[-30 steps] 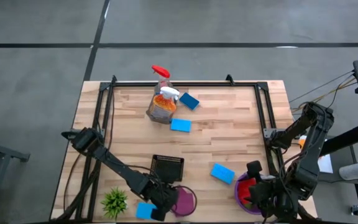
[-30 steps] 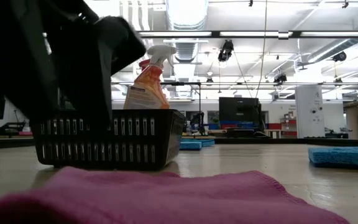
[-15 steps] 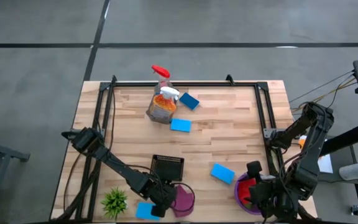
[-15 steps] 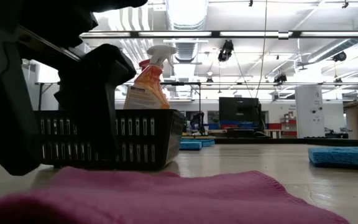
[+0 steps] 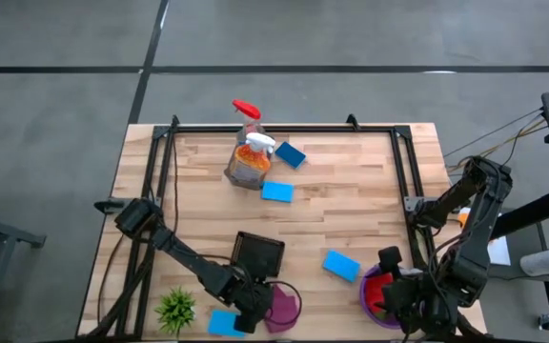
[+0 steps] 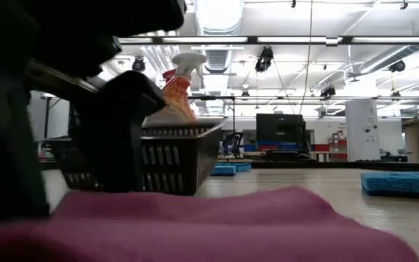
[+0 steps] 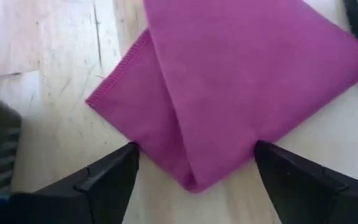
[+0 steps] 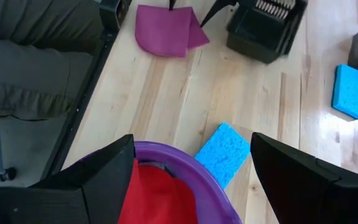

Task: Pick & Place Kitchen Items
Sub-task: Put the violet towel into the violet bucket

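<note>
1. The wooden tabletop carries scattered kitchen items.
2. The left gripper hangs over the magenta cloth near the front edge, fingers spread wide astride it, gripping nothing.
3. The black basket sits tilted just behind the cloth.
4. The right gripper, wide open and empty, waits above the purple bowl at the front right corner.

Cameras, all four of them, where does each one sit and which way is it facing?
High: overhead, straight down; both arms.
Low: table height, looking level past the magenta cloth and black basket.
Left wrist: down on that cloth between the open left gripper.
Right wrist: red cloth beneath the open right gripper.
All share the magenta cloth.
</note>
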`<state>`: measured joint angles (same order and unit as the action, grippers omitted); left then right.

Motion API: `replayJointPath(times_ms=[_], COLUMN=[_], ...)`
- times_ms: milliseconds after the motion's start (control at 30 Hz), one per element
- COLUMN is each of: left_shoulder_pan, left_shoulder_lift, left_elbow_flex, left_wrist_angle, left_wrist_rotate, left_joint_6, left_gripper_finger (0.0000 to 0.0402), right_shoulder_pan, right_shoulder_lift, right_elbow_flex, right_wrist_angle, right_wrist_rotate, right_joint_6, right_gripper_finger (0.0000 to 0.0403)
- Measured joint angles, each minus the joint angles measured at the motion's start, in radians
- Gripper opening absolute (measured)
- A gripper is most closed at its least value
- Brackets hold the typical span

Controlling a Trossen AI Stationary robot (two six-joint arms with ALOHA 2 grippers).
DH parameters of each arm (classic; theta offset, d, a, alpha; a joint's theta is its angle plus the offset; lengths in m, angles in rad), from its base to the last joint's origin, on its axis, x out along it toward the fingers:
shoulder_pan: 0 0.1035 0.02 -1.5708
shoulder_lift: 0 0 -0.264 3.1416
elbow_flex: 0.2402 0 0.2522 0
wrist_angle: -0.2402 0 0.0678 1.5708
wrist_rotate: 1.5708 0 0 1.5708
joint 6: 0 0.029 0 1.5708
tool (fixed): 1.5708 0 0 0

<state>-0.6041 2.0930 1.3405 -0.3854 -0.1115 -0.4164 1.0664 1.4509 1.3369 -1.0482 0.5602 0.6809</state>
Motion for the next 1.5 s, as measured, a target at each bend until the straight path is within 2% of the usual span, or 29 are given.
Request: replayJointPath(times_ms=[167,300,433,633,667,833,1033,1500], left_shoulder_pan=[0.001,0.002,0.002,0.002,0.002,0.002,0.002,0.031], left_shoulder_lift=[0.015,0.002,0.002,0.001,0.000,0.000,-0.015,-0.026], left_elbow_flex=[0.019,0.019,0.029,0.029,0.029,0.046,0.114,0.297], left_wrist_angle=[-0.024,-0.034,-0.045,-0.052,-0.053,-0.058,-0.062,-0.158], left_wrist_rotate=[-0.012,-0.026,-0.029,-0.030,-0.030,-0.031,-0.043,-0.220], left_joint_6=[-0.001,-0.003,-0.001,-0.001,-0.001,-0.011,-0.026,0.049], left_gripper_finger=[0.0313,0.0270,0.0191,0.0032,0.0017,0.0010,0.0004,0.0001], right_shoulder_pan=[0.000,-0.001,0.000,0.000,0.000,0.000,0.000,-0.019], right_shoulder_lift=[0.000,0.000,0.000,0.000,0.000,0.000,0.000,0.016], right_elbow_flex=[0.000,0.000,0.000,0.000,0.000,0.000,0.000,-0.021], right_wrist_angle=[0.001,0.001,0.004,0.004,0.005,0.006,0.022,0.170], right_wrist_rotate=[0.000,0.000,0.000,0.000,0.000,0.001,0.049,0.110], right_joint_6=[0.000,0.000,0.000,0.000,0.000,0.000,0.000,-0.070], right_gripper_finger=[0.0317,0.0317,0.0317,0.0317,0.0317,0.0317,0.0317,0.0317])
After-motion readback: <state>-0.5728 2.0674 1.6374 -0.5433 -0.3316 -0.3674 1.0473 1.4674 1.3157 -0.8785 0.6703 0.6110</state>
